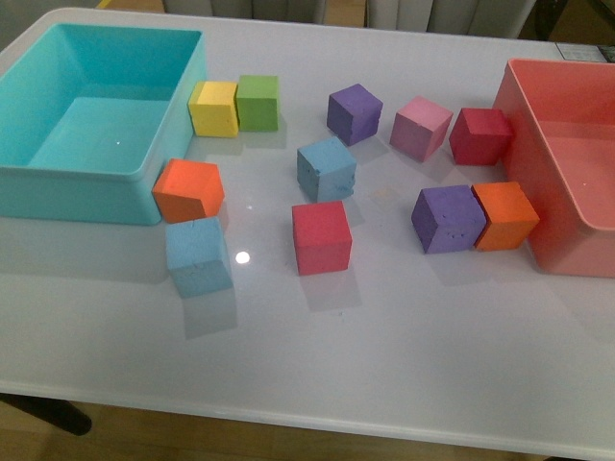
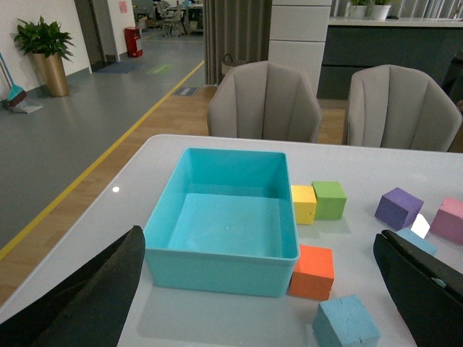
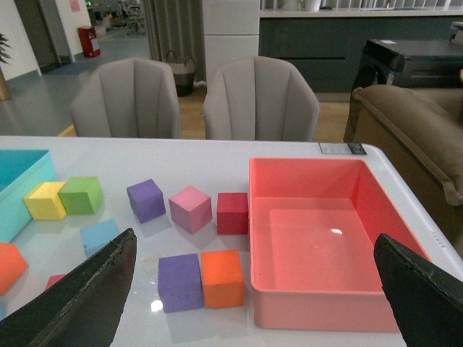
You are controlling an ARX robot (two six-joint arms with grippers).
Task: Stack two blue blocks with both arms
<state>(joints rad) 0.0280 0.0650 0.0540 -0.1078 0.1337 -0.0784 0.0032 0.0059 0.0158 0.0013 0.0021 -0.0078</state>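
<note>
Well, up front I see one blue block (image 1: 199, 254) just beside the orange cube (image 1: 187, 189) by the teal bin (image 1: 77, 182), and the second blue block (image 1: 327, 169) mid-worktop (image 1: 384, 365), behind a red cube (image 1: 322, 237). From the left wrist, my left gripper (image 2: 259, 238) is spread wide and empty, with the first block showing ahead of it. From the right wrist, the right gripper (image 3: 255, 238) is equally wide, holding nothing.

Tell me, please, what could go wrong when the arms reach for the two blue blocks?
The near blue block lies close beside an orange block, so a grasp may shove both. The far blue block has a red block just in front, which a reach could knock.
</note>
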